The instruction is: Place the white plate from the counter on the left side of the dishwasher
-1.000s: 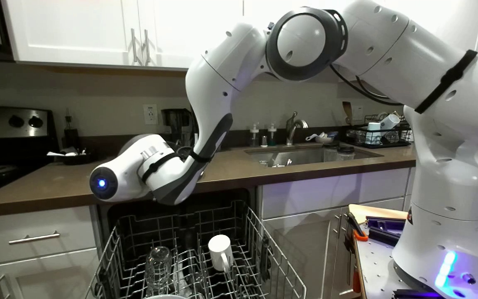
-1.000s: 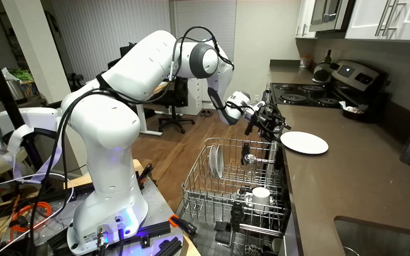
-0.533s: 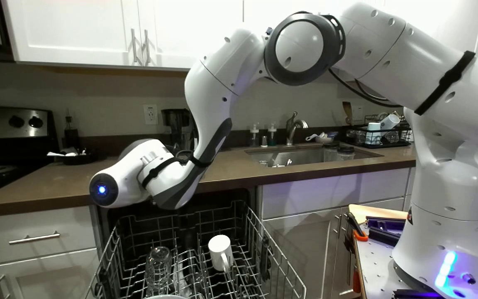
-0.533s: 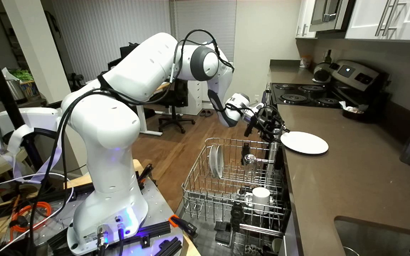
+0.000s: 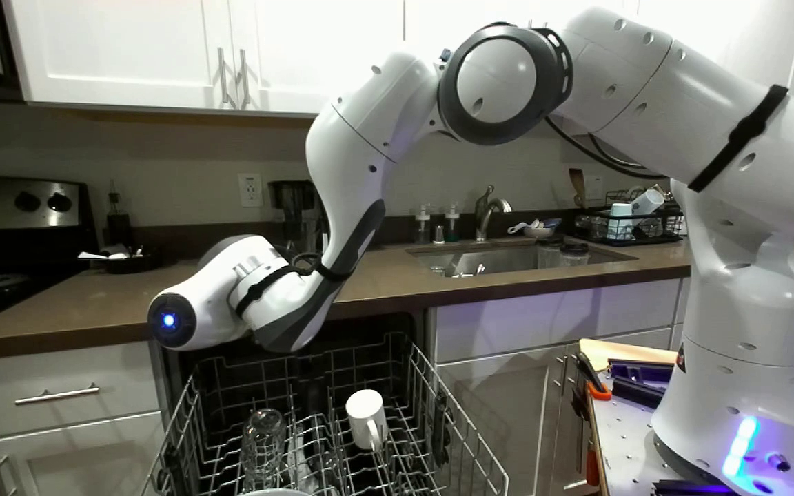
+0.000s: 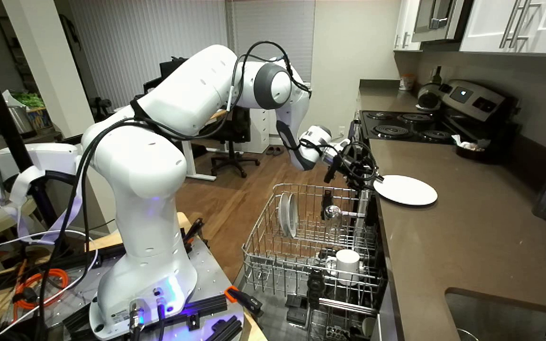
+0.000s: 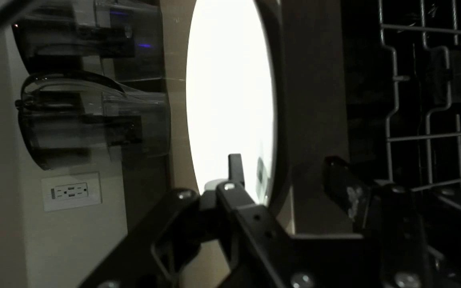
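- I have the white plate [image 6: 405,190] lying flat on the dark counter [image 6: 481,227], close to its front edge.
- My gripper [image 7: 284,170] is at the plate's rim, jaws spread. In the wrist view one finger [image 7: 236,170] overlaps the plate's white face and its partner sits out past the rim; I cannot tell whether either touches.
- Under that edge, the dishwasher [image 5: 397,324] has its wire rack [image 5: 462,413] out. In the rack I count one white mug [image 6: 347,265], one clear glass [image 5: 264,441] and two pale plates [image 6: 292,215] set on edge, side by side.
- In the sink [image 5: 507,260] I see two clear jars [image 5: 574,253] with dark tops at one end, plus small shiny pieces too tiny for me to number.
- Beside the sink, a black wire basket [image 5: 635,241] holds at least two cups: one pale blue cup [image 5: 621,220], one white cup [image 5: 647,202] tipped over at a slant. The rest in there I cannot sort out.
- By the stove [image 6: 403,124], which shows four coil burners [image 6: 391,129], a black bowl [image 6: 469,154] holds whitish bits, number unclear.
- Past the plate, my wrist view shows two clear jugs [image 7: 94,128].
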You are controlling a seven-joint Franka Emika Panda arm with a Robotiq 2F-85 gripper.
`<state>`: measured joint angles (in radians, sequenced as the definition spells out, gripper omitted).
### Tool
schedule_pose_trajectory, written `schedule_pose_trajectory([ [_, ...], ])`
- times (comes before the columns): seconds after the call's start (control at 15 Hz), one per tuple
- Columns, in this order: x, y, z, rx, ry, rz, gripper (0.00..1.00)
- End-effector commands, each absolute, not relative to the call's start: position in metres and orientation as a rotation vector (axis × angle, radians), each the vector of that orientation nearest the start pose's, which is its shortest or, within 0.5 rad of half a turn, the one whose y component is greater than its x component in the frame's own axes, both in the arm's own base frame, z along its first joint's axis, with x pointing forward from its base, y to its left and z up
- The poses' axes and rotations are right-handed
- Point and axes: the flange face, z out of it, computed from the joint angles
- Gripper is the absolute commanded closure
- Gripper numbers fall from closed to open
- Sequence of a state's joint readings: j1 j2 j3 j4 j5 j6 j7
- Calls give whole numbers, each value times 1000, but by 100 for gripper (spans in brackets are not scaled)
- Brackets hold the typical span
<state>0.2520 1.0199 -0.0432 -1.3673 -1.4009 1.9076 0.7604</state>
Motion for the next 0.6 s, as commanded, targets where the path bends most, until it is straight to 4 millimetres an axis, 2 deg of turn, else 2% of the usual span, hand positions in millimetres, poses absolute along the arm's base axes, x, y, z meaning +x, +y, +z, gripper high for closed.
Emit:
schedule_pose_trajectory([
  [0.0, 715, 78, 121, 1854, 372, 220, 49],
  [0.27, 713, 80, 124, 1861, 374, 201, 43],
  [0.53, 713, 84, 130, 1870, 385, 193, 42],
])
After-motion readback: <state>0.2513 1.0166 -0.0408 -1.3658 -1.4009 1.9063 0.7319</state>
